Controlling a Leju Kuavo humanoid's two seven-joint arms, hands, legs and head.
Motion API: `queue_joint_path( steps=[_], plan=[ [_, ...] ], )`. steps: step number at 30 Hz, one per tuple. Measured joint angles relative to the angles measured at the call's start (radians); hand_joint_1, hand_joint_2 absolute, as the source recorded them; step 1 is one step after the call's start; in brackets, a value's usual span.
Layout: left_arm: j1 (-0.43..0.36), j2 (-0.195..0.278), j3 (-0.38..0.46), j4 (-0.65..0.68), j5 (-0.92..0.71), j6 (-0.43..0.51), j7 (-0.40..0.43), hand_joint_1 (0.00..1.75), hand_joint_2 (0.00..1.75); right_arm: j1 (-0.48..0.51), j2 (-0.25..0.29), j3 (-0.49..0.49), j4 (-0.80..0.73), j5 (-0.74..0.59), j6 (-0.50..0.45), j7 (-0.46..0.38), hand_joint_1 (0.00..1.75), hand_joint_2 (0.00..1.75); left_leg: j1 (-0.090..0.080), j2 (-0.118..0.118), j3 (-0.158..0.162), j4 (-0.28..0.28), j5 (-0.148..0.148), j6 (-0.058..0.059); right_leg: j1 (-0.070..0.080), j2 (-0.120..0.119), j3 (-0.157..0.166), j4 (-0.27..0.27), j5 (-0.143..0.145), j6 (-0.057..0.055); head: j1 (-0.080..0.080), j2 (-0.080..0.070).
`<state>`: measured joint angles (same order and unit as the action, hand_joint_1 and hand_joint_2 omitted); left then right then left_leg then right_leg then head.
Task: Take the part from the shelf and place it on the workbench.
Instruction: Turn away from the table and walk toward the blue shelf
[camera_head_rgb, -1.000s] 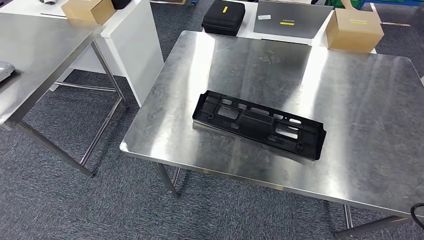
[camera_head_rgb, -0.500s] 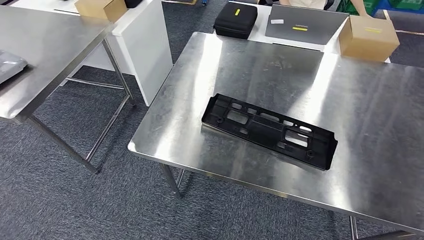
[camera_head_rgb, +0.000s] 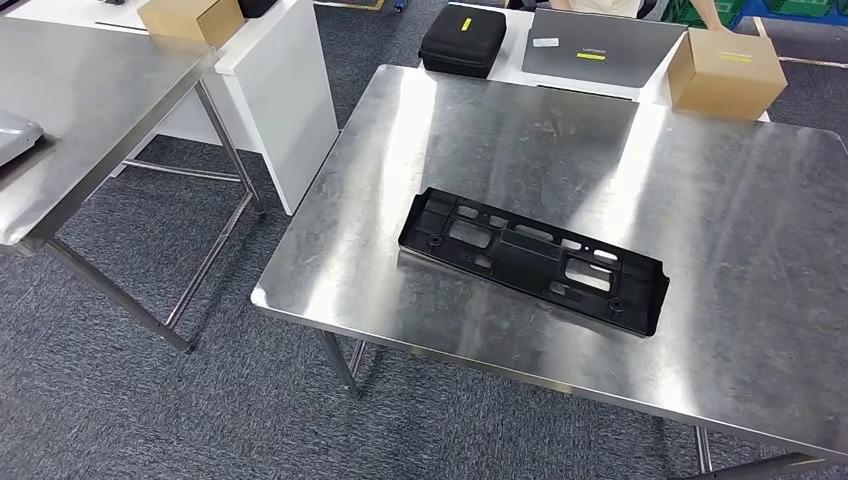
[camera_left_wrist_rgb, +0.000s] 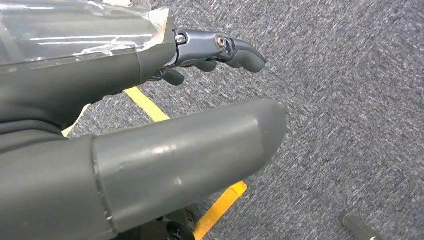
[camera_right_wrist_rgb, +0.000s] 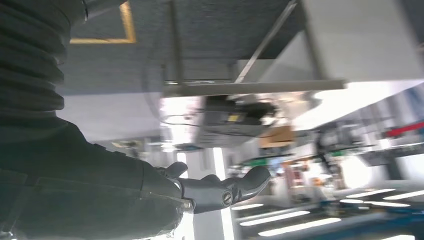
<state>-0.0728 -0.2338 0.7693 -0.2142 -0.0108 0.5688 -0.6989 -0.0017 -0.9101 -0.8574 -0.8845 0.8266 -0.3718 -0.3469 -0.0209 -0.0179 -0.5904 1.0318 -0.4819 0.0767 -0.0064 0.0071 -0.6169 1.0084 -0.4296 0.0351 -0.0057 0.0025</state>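
As the part (camera_head_rgb: 533, 260) already lay flat on the steel counter (camera_head_rgb: 720, 190), you could take the placing as done — at least as far as these views went. It sat slantwise near the counter's middle, inside the edges, with nothing touching it and neither hand near it. Your left hand (camera_left_wrist_rgb: 150, 135) hung over grey carpet crossed by yellow tape (camera_left_wrist_rgb: 150, 106), holding nothing; its fingers (camera_left_wrist_rgb: 235, 50) looked loosely extended, thumb apart from them. Your right hand (camera_right_wrist_rgb: 210, 192) was likewise empty, fingers lightly curved and apart, seen against a blurred background of table legs and lights. Beyond the counter stood a black case (camera_head_rgb: 462, 40), a laptop (camera_head_rgb: 598, 48) and a box (camera_head_rgb: 726, 72) on a white table, well apart from the part. I judged little was left for you — perhaps only confirming the part rested stably. No shelf was visible here.
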Motion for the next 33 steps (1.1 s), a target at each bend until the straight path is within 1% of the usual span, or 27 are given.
queue_joint_path(
  steps=[6,10,13,17,20,25,33],
  plan=[
    [0.000,0.000,0.012,-0.001,0.008,0.009,-0.001,0.00,0.00,-0.008,0.022,-0.107,0.116,0.090,-0.054,-0.005,0.00,1.75,-0.002,0.007,0.003,0.000,-0.001,-0.001,-0.001,0.006,0.001,0.000,0.000,0.000,0.000,0.000],
    [-0.001,0.000,0.020,-0.002,0.010,0.017,-0.001,0.00,0.00,-0.015,0.053,-0.144,0.195,0.131,-0.098,-0.010,0.00,1.75,-0.002,0.010,0.004,0.000,-0.002,0.001,-0.002,0.008,0.002,0.000,0.000,0.000,0.000,0.000],
    [-0.002,0.000,0.022,-0.002,0.010,0.019,-0.001,0.00,0.00,-0.021,0.065,-0.158,0.235,0.141,-0.105,-0.011,0.00,1.75,-0.002,0.011,0.004,0.000,-0.003,0.002,-0.003,0.009,0.002,0.000,0.000,0.000,0.000,0.000],
    [-0.004,-0.002,0.028,-0.002,0.010,0.029,-0.001,0.00,0.00,-0.035,0.081,-0.172,0.289,0.172,-0.117,0.029,0.00,1.75,-0.002,0.012,0.005,0.000,-0.003,0.002,-0.002,0.010,0.002,0.000,0.000,0.000,0.000,0.000],
    [-0.004,-0.004,0.029,-0.002,0.009,0.037,-0.001,0.00,0.00,-0.038,0.105,-0.179,0.344,0.199,-0.149,0.059,0.00,1.75,-0.002,0.012,0.005,0.000,-0.003,0.002,-0.002,0.010,0.003,0.000,0.000,0.001,0.000,0.000],
    [-0.006,-0.010,0.031,-0.002,0.004,0.046,-0.001,0.00,0.00,-0.043,0.179,-0.200,0.439,0.221,-0.218,0.120,0.00,1.75,-0.002,0.013,0.006,-0.001,-0.003,0.002,-0.002,0.010,0.003,0.000,0.000,0.001,0.000,0.000],
    [-0.007,-0.014,0.031,-0.002,-0.026,0.044,-0.001,0.00,0.00,-0.029,0.353,-0.221,0.535,0.297,-0.267,0.236,0.00,1.75,-0.001,0.013,0.006,-0.001,-0.003,0.002,0.000,0.010,0.003,0.000,0.000,0.001,-0.001,0.000]
  ],
)
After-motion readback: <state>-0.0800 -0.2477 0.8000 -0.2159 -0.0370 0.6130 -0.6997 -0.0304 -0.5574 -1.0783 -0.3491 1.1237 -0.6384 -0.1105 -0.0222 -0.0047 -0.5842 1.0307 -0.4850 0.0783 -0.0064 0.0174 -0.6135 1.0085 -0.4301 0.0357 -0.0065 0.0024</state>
